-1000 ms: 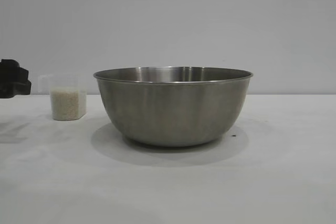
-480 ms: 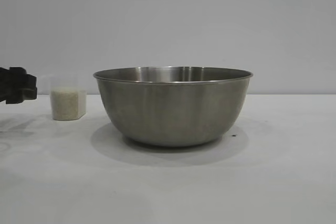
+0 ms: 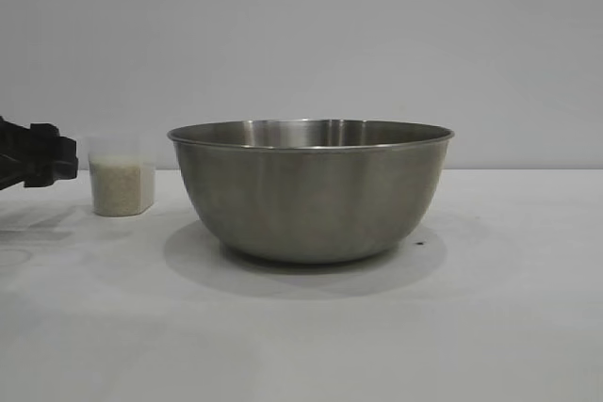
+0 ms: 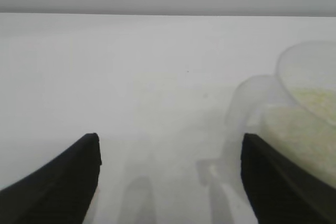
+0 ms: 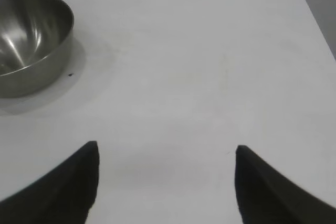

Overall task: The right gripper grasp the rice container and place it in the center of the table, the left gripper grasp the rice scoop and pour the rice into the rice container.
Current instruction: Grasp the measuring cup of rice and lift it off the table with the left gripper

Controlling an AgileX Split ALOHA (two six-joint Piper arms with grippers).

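- Hovering at the table's (image 3: 528,308) far left edge, my left gripper (image 4: 170,153) holds its jaws spread wide, gripping nothing.
- The rice scoop (image 3: 122,176) stands upright just right of that gripper, apart from it, with rice (image 3: 121,185) filling its lower part.
- The rice container (image 3: 311,190) sits upright mid-table, right of the scoop.
- My right gripper (image 5: 165,163) hangs over bare table, jaws wide, well away from the container.

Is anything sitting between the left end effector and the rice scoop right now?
Nothing visible. The left end effector is open, just off the rice scoop, with only bare table between them. The rice container stands on the scoop's far side, not in the approach path.
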